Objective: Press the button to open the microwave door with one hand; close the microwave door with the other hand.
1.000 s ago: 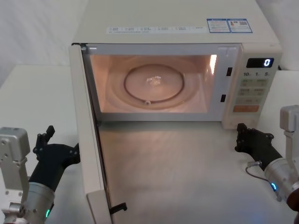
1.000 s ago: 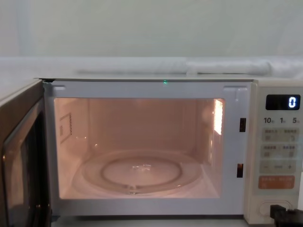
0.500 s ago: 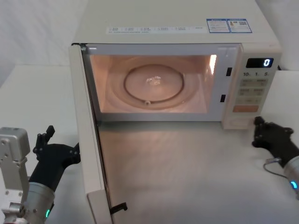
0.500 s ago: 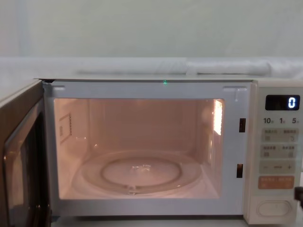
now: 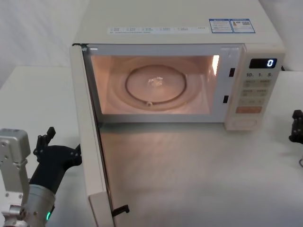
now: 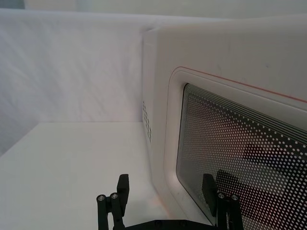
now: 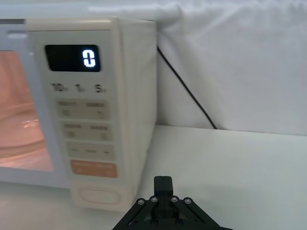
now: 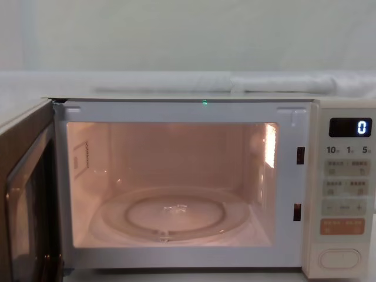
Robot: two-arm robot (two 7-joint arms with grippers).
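Observation:
The microwave door (image 5: 89,142) stands wide open, swung out toward me on the left, with the lit cavity (image 5: 151,85) exposed. In the chest view the door (image 8: 23,200) shows at the left edge. The oval cream button (image 5: 246,123) sits at the bottom of the control panel, below the orange key; it also shows as the button (image 8: 339,258) and the button (image 7: 98,195). My left gripper (image 5: 59,147) hovers open just left of the door's outer face, its fingers (image 6: 122,188) near the dotted window (image 6: 240,158). My right gripper (image 5: 297,126) is shut, at the table's right edge, well clear of the button; the right gripper (image 7: 163,184) holds nothing.
The microwave (image 5: 175,23) fills the back of the white table (image 5: 189,179). A glass turntable (image 5: 156,85) lies inside. The display (image 8: 351,127) reads 0. A black cable (image 7: 187,93) runs down behind the microwave's right side. White cloth backs the scene.
My right gripper has drawn back from the button, moving right toward the view's edge. The door and my left gripper have stayed where they were.

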